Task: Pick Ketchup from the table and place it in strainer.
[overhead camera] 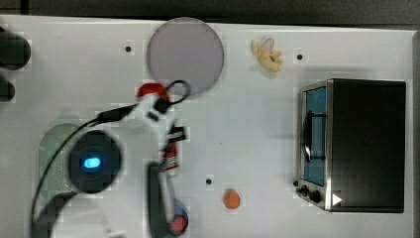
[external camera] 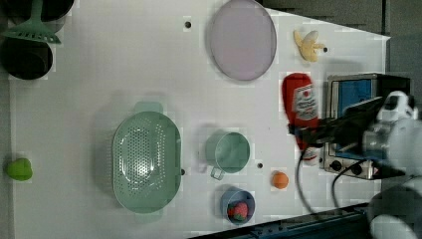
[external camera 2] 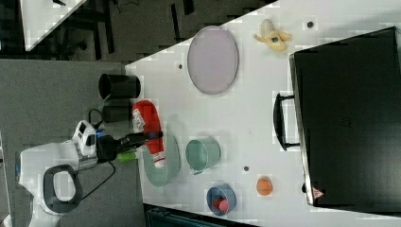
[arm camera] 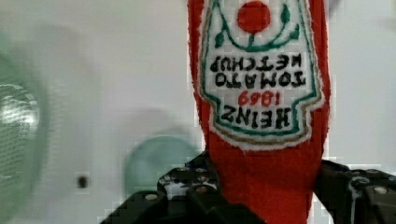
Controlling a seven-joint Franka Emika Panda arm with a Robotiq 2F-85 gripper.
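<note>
The Ketchup [arm camera: 261,93] is a soft red bottle with a white "Tomato Ketchup" label. My gripper [arm camera: 266,191] is shut on its lower part, one black finger on each side. In the left view the Ketchup [external camera: 300,102] hangs in the air with the gripper [external camera: 306,132] across it, to the left view's right of the green cup. The strainer [external camera: 146,162], a pale mint oval basket full of small holes, sits on the table at the left view's left. The right view shows the Ketchup [external camera 2: 149,125] in front of the strainer [external camera 2: 165,165]. In the top view my arm covers part of the strainer [overhead camera: 49,148].
A green cup [external camera: 227,152] with a handle stands between strainer and gripper. A grey-lilac plate [external camera: 242,39], a banana [external camera: 308,46], an orange fruit [external camera: 280,179], a blue bowl of strawberries [external camera: 238,205] and a toaster oven [overhead camera: 366,144] share the white table.
</note>
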